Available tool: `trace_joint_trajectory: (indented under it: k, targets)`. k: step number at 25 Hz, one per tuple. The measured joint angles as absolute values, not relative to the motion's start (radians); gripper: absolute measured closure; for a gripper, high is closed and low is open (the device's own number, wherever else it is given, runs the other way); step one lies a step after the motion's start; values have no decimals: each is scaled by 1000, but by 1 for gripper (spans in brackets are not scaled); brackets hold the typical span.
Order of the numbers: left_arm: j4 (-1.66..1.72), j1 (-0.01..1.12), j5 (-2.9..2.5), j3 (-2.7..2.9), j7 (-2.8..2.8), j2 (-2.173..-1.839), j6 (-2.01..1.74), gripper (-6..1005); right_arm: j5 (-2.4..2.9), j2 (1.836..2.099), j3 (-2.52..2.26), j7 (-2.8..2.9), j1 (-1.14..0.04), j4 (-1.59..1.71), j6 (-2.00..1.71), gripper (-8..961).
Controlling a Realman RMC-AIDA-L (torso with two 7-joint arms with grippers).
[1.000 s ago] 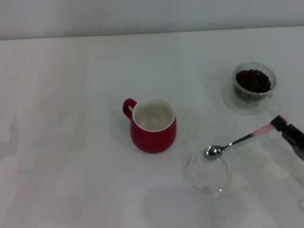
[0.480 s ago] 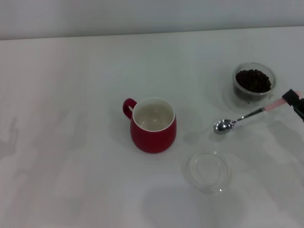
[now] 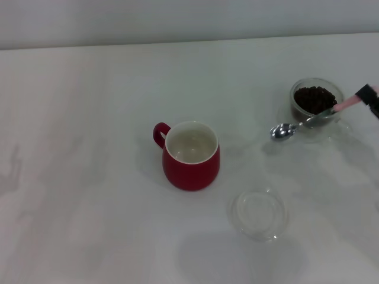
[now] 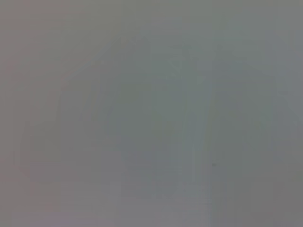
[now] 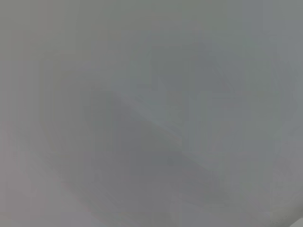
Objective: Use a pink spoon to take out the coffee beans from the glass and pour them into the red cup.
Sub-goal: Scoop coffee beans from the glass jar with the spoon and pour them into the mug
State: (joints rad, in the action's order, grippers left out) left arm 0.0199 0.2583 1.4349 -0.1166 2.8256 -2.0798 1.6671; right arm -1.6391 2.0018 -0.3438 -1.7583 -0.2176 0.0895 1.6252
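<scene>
On your right side of the head view you see the right gripper [image 3: 371, 96], a black piece at the picture's edge, pinching the far end of the pink spoon [image 3: 308, 120], a small teaspoon with a shiny silver metal bowl and neck and a slim pale pink handle. The spoon is held above the table, its handle crossing in front of the glass [image 3: 317, 102], a small round clear cup with thick walls. The spoon's bowl hangs just beside the glass, toward the middle of the table, and looks empty. Inside the glass lie the coffee beans [image 3: 315, 97], a heap of small dark brown, almost black, pieces.

Near the middle stands the red cup [image 3: 190, 155], a rounded dark red ceramic mug with a smooth white inside and a small loop handle that points to your left. In front of it, toward the right, a flat shallow clear glass dish [image 3: 259, 213] lies on the smooth white table [image 3: 89, 177].

Both wrist views give you only a blurred grey surface. The left gripper appears in no view. No writing can be read anywhere.
</scene>
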Motion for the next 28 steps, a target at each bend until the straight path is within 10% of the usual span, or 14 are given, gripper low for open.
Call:
trace_joint_trajectory:
  k: [28]
  targets:
    - [18,278,1437,-117,2826,-2080,1644,546,-1661,1999,-233,-1832,-292,222,1411,807]
